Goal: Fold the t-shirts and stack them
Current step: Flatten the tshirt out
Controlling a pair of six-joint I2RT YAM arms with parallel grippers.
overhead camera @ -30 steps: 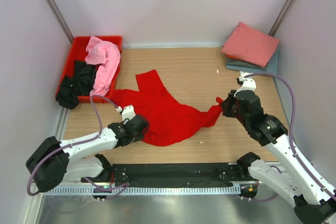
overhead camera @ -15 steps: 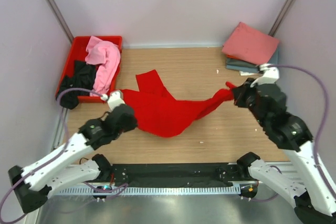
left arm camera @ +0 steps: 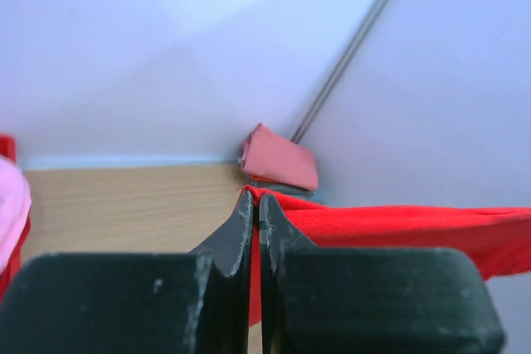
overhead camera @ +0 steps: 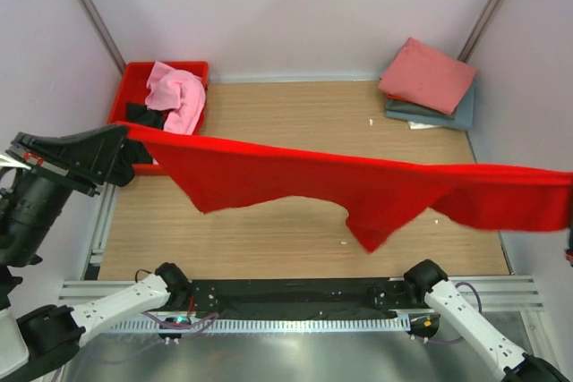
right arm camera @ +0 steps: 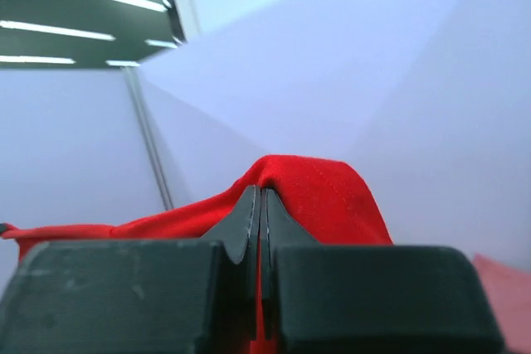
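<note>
Holds the bright red t-shirt (overhead camera: pixel 340 185) stretched in the air above the table (overhead camera: pixel 295 105), one end in each pincer. Clamps the left pincer (left arm camera: pixel 253 201) on the shirt's left edge, with fingers pressed together and red cloth pinched at the tips, high at the left of the top view, just in front of the red crate (overhead camera: pixel 125 96). Clamps the right pincer (right arm camera: pixel 261 196) likewise, closed on a fold of the same cloth, out past the right edge of the top view. Sags along the lower hem in two uneven points, clear of the wood. Keeps, inside the crate at the far left corner, a crumpled light pink t-shirt (overhead camera: pixel 175 96) on top and a black t-shirt (overhead camera: pixel 139 114) beside and partly under it. Carries, in the far right corner, a folded salmon pink t-shirt (overhead camera: pixel 428 73) lying on a folded grey-blue t-shirt (overhead camera: pixel 448 114), with the lower one peeking out on the near side.
</note>
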